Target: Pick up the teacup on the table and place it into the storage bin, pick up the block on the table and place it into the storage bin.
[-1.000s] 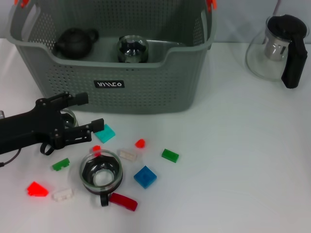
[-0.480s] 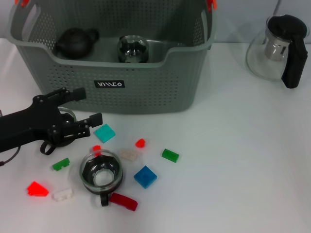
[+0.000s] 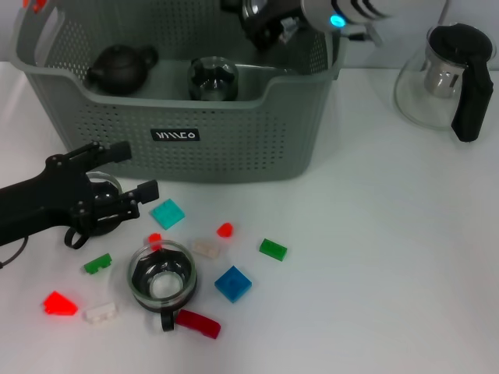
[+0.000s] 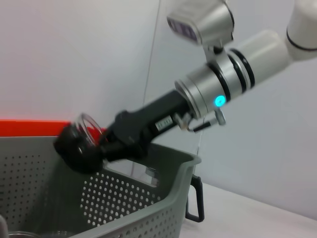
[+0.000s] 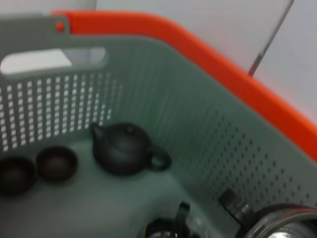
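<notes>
Head view puts the right gripper (image 3: 261, 22) high over the far side of the storage bin (image 3: 234, 148). In the left wrist view its jaws look clamped around a small clear cup (image 4: 85, 130), though blur hides the exact contact. The left gripper (image 3: 140, 168) hovers above the table (image 3: 374, 234), just before the bin's front wall. Its jaws are spread wide and clamp nothing, though the rim of a glass cup right beneath shows between them. Nearest it is that glass cup, then a teal block (image 3: 168, 213), then the teacup (image 3: 162, 279), upright with its dark handle toward the robot. The teacup is glass, so probably light, stiff, slippery and breakable. A hold across the rim or on the handle, with gentle force, seems safest. The blocks look like hard, light plastic, best pinched across their flat sides. A small red block (image 3: 154, 238) touches the teacup's rim, a dark red bar (image 3: 196, 322) lies by its handle, and a blue block (image 3: 233, 284) sits close, so the fingers have little room. A black teapot (image 3: 121, 66) and a glass vessel (image 3: 213, 78) already sit in the bin, and anything set down could strike them. A glass pot (image 3: 444, 74) stands well apart.
</notes>
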Controlling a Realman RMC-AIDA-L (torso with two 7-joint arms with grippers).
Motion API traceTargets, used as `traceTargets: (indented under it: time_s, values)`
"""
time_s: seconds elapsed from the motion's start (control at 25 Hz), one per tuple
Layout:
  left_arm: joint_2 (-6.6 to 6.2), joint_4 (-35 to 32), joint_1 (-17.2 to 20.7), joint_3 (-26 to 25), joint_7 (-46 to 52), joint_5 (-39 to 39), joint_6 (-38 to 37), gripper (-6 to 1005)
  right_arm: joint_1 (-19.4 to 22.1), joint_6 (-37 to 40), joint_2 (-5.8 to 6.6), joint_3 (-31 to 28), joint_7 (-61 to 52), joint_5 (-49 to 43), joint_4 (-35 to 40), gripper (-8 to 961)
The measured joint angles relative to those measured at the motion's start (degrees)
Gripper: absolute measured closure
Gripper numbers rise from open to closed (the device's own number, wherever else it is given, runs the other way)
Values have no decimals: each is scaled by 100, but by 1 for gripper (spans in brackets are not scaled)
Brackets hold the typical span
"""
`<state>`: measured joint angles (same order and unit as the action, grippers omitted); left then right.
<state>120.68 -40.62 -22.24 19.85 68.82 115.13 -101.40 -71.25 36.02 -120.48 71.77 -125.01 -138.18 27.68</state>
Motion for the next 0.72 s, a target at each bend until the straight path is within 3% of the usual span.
traceTargets:
  time_s: [0.72]
  values:
    - [0, 2, 5, -16, 0, 0, 50, 211, 155, 15, -2, 140, 20, 37, -110, 894]
